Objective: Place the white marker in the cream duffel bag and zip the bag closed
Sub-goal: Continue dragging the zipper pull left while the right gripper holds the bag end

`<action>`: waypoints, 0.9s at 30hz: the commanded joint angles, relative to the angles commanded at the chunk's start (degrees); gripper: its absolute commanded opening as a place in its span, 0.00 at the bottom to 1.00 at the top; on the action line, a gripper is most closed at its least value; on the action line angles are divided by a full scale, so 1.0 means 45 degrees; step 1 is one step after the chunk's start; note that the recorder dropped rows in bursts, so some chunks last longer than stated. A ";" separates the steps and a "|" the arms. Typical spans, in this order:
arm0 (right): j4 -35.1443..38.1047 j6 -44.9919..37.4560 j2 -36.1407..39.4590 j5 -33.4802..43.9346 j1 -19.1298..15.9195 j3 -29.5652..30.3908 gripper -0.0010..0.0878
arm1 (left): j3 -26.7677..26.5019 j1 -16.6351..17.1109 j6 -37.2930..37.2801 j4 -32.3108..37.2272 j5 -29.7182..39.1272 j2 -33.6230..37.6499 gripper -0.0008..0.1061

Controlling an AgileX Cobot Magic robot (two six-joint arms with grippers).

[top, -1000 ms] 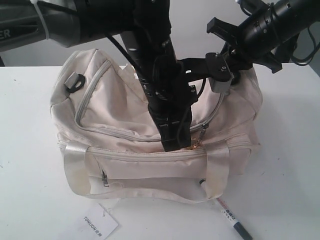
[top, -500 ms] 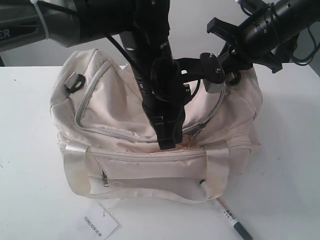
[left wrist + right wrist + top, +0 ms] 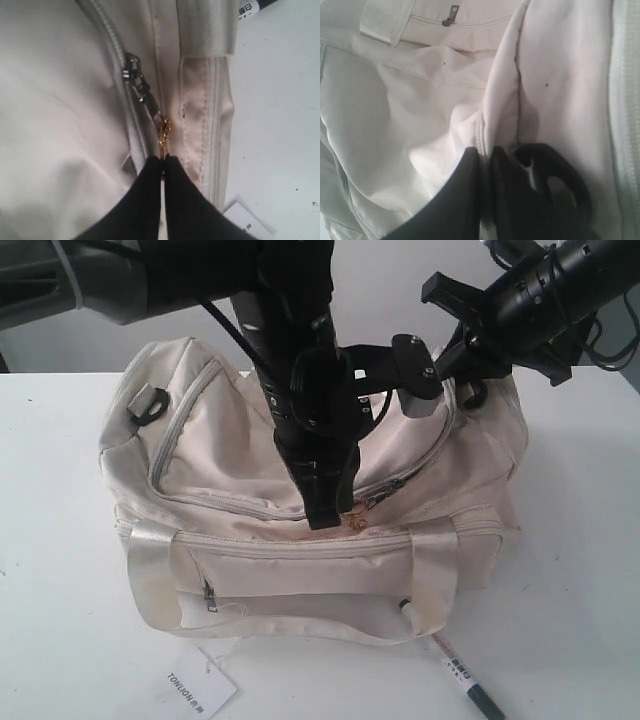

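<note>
1. In the exterior view we see the cream duffel bag (image 3: 220,455) sitting on the white table (image 3: 580,540). The white marker (image 3: 455,668) is not in it. It lies on the table off the bag's front right corner, with one end right by a strap handle (image 3: 438,580). A paper tag (image 3: 195,690) lies on the table at the front. The left gripper (image 3: 322,522) points down at the bag's front top edge, next to the gold zipper pull (image 3: 355,524). The right gripper (image 3: 462,375) is at the bag's upper right end. From this view we cannot tell how either pair of jaws stands.
2. The left wrist view shows us what the exterior view does not. The left gripper's fingers are pressed together on the gold zipper pull, which links up to a grey slider (image 3: 134,72) on the zipper track. A printed bit of the marker shows at the frame's edge, on the table beyond the handle.
3. Only in the right wrist view do we see the right gripper's fingers closed, pinching a fold of the bag's cream fabric along a seam. A black strap ring (image 3: 560,182) sits just beside them.
4. Against a second ago, we find that the left gripper and the pull have shifted leftward along the bag's front edge. The right gripper has hardly moved. The marker and the tag lie where they lay.
</note>
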 joint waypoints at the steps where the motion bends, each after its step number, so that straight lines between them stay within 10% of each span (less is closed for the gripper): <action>1: 0.0000 0.0000 0.0000 0.0000 0.0000 0.0000 0.01 | 0.0000 0.0000 0.0000 0.0025 0.0000 0.0001 0.01; 27: 0.0048 0.0070 0.0000 -0.0023 -0.0005 0.0000 0.01 | 0.2589 0.0776 -0.0373 0.0823 0.0000 -0.1454 0.01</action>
